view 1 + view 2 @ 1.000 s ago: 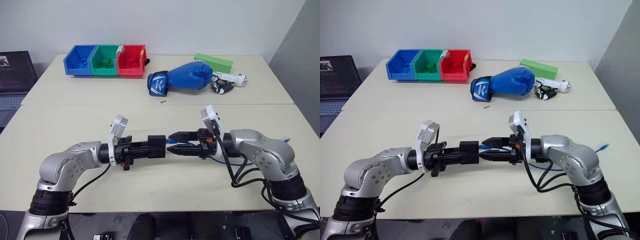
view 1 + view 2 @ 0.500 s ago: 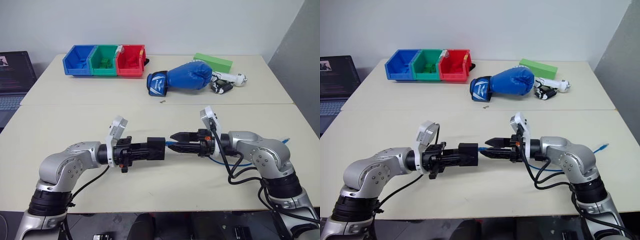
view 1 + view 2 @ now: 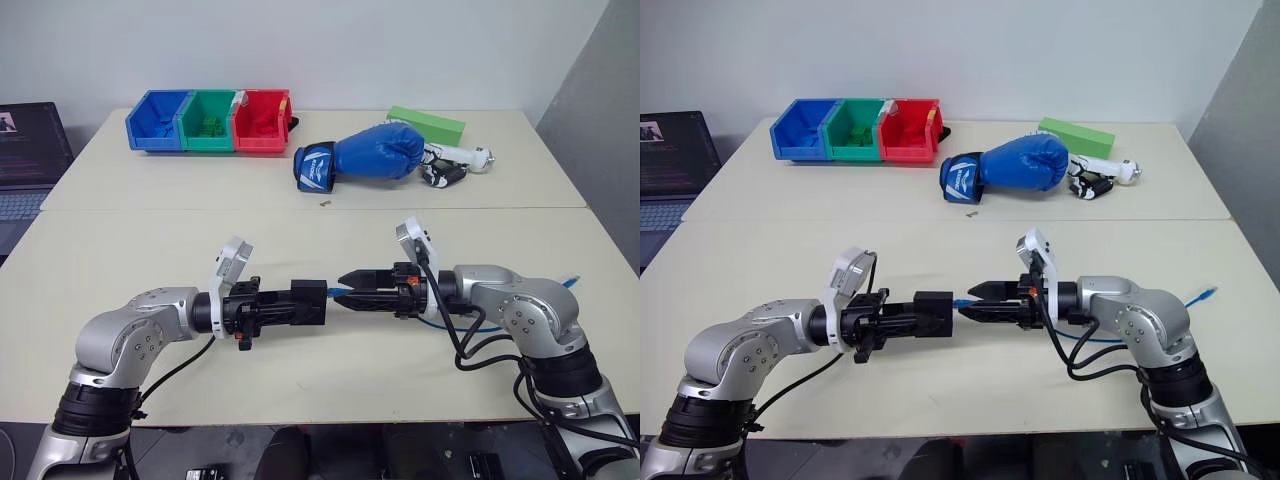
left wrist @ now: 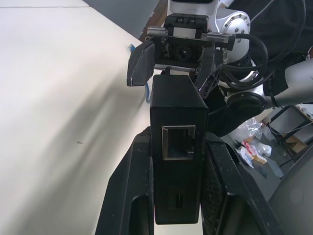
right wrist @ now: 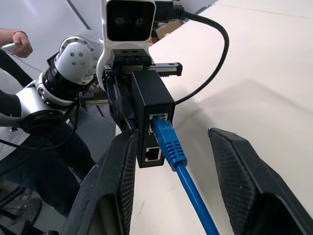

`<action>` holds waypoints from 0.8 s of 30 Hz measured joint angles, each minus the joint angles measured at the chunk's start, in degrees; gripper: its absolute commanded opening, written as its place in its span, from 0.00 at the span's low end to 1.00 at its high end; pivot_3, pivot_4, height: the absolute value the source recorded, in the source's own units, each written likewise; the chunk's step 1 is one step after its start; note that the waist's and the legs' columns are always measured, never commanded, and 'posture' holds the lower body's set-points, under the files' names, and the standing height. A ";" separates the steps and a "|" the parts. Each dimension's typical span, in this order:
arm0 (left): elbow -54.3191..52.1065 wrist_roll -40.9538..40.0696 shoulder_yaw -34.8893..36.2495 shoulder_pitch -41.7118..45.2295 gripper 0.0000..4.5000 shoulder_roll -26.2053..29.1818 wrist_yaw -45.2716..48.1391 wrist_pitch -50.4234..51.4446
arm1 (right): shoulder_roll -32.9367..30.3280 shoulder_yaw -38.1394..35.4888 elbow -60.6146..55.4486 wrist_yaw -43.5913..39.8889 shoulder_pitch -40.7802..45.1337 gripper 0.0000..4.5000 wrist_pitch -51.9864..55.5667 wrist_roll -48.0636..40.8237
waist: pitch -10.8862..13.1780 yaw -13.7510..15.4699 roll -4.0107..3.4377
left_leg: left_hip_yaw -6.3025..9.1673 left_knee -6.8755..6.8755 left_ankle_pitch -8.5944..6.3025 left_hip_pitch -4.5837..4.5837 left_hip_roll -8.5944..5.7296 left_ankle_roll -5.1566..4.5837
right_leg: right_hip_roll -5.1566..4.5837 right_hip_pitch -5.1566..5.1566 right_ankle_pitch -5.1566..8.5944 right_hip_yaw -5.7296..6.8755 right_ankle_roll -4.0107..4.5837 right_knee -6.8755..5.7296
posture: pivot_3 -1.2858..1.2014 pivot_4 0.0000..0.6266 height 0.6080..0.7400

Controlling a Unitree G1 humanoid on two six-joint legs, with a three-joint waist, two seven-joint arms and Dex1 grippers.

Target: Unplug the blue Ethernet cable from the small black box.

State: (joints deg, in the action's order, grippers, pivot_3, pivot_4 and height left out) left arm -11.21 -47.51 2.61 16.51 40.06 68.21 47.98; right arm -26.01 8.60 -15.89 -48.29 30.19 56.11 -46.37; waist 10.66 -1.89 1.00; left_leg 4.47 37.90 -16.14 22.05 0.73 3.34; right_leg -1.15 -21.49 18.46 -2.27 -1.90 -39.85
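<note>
Two grippers meet | left gripper [image 3: 300, 304] clamps small matte-black box [image 5: 150, 114] | right gripper [image 5: 168, 171] straddles bright-blue Ethernet cable [image 5: 177, 159] plug, unclosed | pinch latch, pull straight.

No text, number or brand can be read anywhere. The blue boxing glove [image 3: 368, 156], at about twelve o'clock on the desk [image 3: 120, 250], carries a white emblem on its cuff, too small to make out. The laptop [image 3: 28, 150] screen at ten o'clock shows lines of writing that are illegible.
</note>
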 measured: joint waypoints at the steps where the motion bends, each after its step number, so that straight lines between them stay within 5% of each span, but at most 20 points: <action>1: 0.06 0.14 -0.03 0.00 0.18 0.00 0.04 -0.18 | 0.30 0.00 -0.14 0.16 0.00 0.53 0.53 -0.20 | 0.00 0.00 0.00 | 0.00 0.00 0.00 0.00 0.00 0.00 | 0.00 0.00 0.00 0.00 0.00 0.00 | 0.52 0.24 1.00; 20: 0.17 1.34 -0.14 -0.26 0.18 -0.01 1.08 -1.15 | 2.25 -0.08 -0.25 2.30 0.00 0.53 3.76 -1.66 | 0.00 -0.01 0.00 | -0.01 -0.02 0.00 0.01 0.00 0.00 | 0.00 -0.02 0.00 0.00 0.00 0.01 | 0.52 0.24 1.00; 24: 0.17 1.56 -0.20 -0.42 0.18 -0.01 1.13 -1.23 | 2.22 -0.08 -0.25 2.32 0.00 0.38 3.89 -1.66 | 0.00 -0.01 0.00 | -0.01 -0.02 0.00 0.01 0.00 0.00 | 0.00 -0.03 0.00 0.00 0.00 0.01 | 0.52 0.24 1.00</action>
State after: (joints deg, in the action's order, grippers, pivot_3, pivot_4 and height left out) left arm -11.03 -45.95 2.41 16.09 40.05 69.34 46.75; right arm -23.79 8.53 -16.13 -45.97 30.19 59.99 -48.03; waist 10.67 -1.90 1.00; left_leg 4.46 37.88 -16.14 22.06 0.73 3.34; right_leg -1.15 -21.51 18.46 -2.27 -1.90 -39.85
